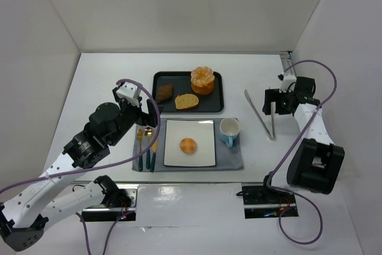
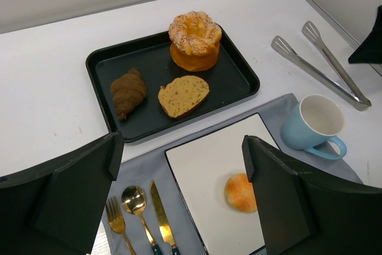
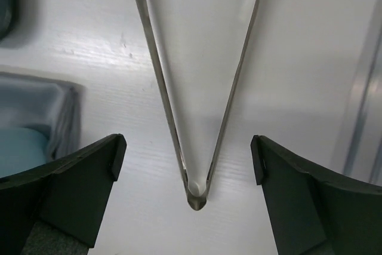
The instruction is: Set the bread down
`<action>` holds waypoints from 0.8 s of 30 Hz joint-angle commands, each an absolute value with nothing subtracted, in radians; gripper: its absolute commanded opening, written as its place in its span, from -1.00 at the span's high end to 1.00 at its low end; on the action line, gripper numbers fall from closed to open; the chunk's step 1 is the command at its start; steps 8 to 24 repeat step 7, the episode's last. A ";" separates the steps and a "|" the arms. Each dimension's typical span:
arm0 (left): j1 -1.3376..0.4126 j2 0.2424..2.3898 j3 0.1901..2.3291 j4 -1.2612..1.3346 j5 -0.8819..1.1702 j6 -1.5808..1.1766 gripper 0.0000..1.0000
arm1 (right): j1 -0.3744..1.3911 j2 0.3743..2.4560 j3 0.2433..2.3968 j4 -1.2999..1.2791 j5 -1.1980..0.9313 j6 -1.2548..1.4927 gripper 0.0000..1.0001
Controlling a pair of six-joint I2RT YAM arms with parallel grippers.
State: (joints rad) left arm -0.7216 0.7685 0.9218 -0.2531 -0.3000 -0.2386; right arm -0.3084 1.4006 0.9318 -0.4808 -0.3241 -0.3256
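One bread (image 1: 188, 145) lies on the white plate (image 1: 204, 129), near centre. Just left, the left gripper (image 1: 142, 116) hangs released and empty over the cutlery (image 1: 147, 147). Farther right, the right gripper (image 1: 276, 104) hangs released, straddling the tongs (image 1: 259, 117).

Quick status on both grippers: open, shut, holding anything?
Left gripper: open, empty; the bread lies on the white plate.
Right gripper: open, empty, its fingers either side of the tongs at their hinged end.

Bare plate (image 1: 203, 132) around the bread (image 1: 188, 145) — cup (image 1: 229, 131) close right, cutlery (image 1: 146, 144) close left, tray (image 1: 156, 88) beyond
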 commanded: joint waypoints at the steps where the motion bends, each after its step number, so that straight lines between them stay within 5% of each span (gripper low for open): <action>1: -0.716 0.753 0.920 -0.196 -0.288 -0.245 -1.00 | -0.311 1.292 1.005 -0.525 -0.350 -0.278 -1.00; 24: -0.716 0.762 0.920 -0.196 -0.288 -0.245 -1.00 | -0.302 1.171 0.980 -0.408 -0.328 -0.155 -1.00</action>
